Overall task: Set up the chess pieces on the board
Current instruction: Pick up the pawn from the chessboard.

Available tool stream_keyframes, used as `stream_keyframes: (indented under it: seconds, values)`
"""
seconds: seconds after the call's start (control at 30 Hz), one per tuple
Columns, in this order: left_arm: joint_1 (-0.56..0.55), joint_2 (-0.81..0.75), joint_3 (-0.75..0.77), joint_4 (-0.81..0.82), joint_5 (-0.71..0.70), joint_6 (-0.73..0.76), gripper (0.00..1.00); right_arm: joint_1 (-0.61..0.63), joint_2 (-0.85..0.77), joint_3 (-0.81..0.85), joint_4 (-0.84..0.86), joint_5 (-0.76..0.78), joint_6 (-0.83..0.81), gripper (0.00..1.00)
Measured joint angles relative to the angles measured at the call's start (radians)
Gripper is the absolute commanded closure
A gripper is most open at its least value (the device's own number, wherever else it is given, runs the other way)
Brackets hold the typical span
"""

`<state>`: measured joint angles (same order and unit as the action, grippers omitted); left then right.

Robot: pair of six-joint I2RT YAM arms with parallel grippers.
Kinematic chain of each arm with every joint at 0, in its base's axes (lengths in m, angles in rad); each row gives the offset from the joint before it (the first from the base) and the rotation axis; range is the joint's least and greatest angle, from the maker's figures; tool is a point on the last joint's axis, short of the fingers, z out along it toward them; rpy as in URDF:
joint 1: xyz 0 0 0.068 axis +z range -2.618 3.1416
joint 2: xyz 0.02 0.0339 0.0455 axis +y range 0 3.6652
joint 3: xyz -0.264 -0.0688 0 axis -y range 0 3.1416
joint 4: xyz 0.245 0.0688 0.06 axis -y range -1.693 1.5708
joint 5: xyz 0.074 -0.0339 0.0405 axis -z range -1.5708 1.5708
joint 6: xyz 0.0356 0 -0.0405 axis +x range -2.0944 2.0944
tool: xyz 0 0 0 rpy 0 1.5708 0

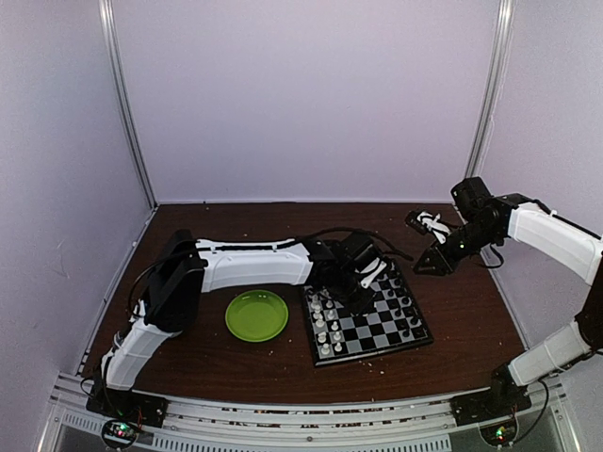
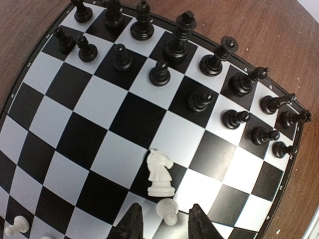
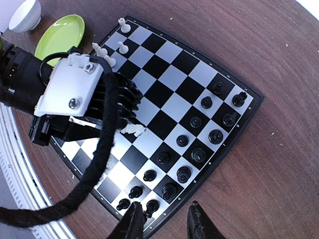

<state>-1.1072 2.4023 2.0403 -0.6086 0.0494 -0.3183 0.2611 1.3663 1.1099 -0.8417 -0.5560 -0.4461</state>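
Note:
The board (image 1: 379, 331) lies right of centre, with black chess pieces (image 1: 402, 298) in two rows along its right side and white ones (image 1: 325, 331) along its left. My left gripper (image 1: 362, 275) hangs low over the board's far middle. In the left wrist view its jaws (image 2: 166, 225) are open around a white pawn (image 2: 168, 209), with a gap on each side. A white knight (image 2: 160, 173) lies on its side just beyond the pawn. My right gripper (image 3: 167, 223) is open and empty, high over the board's black-side edge (image 3: 214, 164).
A round green plate (image 1: 256, 314) sits just left of the board. The left arm's black cable (image 3: 94, 164) loops over the board's near side in the right wrist view. Pale crumbs dot the brown table (image 1: 462, 320).

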Motion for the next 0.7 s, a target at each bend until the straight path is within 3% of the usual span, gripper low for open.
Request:
stream_keyframes:
  seconds: [0.3, 0.7]
  values:
    - [0.000, 0.001, 0.000, 0.000, 0.022, 0.010, 0.76, 0.000, 0.003, 0.000, -0.001, -0.006, 0.000, 0.69]
    - [0.000, 0.003, 0.000, 0.000, 0.023, 0.013, 0.79, 0.000, 0.018, 0.000, -0.009, -0.007, -0.004, 0.69]
